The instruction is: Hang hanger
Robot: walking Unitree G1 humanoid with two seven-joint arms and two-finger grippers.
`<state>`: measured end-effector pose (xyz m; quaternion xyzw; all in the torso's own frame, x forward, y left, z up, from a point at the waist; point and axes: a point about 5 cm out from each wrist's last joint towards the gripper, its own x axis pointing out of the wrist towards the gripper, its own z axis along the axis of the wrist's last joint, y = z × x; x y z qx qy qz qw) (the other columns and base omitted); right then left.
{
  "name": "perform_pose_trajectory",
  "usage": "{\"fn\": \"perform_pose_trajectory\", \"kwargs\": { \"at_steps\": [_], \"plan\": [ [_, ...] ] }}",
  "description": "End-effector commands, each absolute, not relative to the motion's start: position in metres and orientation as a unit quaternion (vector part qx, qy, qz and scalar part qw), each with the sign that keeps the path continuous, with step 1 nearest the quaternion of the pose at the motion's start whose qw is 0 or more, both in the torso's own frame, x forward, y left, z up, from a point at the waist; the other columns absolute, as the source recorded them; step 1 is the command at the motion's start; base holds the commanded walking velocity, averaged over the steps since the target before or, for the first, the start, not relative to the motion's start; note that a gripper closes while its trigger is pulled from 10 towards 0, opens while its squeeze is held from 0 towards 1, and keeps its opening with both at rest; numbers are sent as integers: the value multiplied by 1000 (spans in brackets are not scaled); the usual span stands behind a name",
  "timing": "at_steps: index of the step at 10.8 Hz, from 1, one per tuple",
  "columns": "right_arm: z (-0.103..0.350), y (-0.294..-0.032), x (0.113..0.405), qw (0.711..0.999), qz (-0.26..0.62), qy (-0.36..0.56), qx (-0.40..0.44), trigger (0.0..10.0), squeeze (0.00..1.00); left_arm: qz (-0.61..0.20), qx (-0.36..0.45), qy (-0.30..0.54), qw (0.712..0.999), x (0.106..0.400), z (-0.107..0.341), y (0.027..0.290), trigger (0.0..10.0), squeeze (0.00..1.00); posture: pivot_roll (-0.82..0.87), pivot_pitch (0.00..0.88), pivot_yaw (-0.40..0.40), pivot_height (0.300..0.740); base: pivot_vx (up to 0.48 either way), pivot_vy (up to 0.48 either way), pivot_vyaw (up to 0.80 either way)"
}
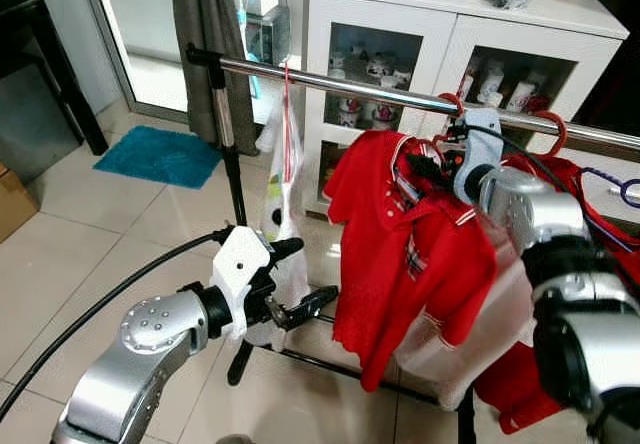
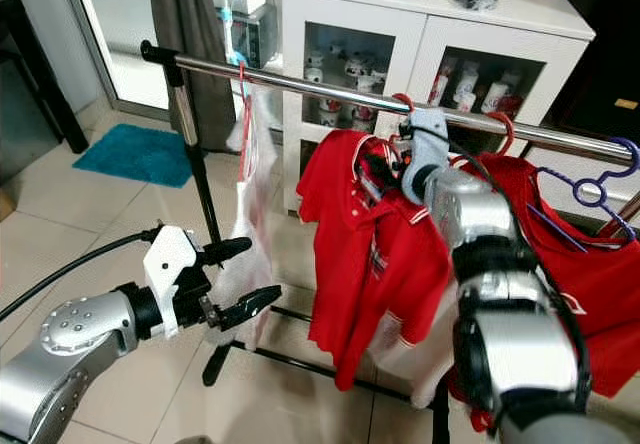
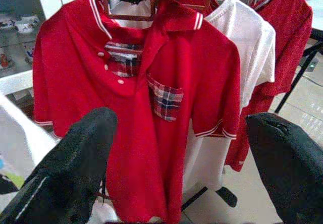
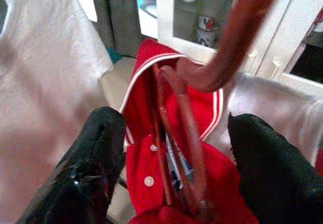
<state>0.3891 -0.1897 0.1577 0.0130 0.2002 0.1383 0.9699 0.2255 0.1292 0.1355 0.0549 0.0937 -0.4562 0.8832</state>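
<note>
On the rail (image 1: 400,94): red shirt (image 1: 400,254) on its hanger (image 4: 179,118).
Right gripper (image 4: 176,158): fingers apart, straddling the hanger neck.
Left gripper (image 1: 300,284): fingers apart, at 9 o'clock of the shirt.

Overall light: bright, even daylight in both eye views.
Source: the glass doorway (image 1: 150,34) behind the chrome clothes rail (image 1: 400,94), washed out to near white.
Glare: a bright streak runs along the rail; pale sheen on the floor tiles (image 1: 130,234) below it.
Shadows: soft, faint.
Focus: eye views sharp; the wrist views' black fingers (image 3: 75,168) and the brown hanger hook (image 4: 242,37) are blurred.
</note>
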Motion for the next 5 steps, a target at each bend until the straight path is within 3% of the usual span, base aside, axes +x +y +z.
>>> {"fn": "perform_pose_trajectory", "kwargs": {
  "at_steps": [1, 5],
  "plan": [
    [163, -195, 392, 970, 139, 197, 7, 0, 0, -467, 59, 85, 878, 225, 139, 126, 10000, 0, 24, 0, -55, 740, 0, 0, 0],
    [164, -199, 394, 961, 169, 219, 8, 0, 0, -466, 55, 87, 879, 224, 139, 125, 10000, 0, 27, 0, -62, 740, 0, 0, 0]
  ]
}}
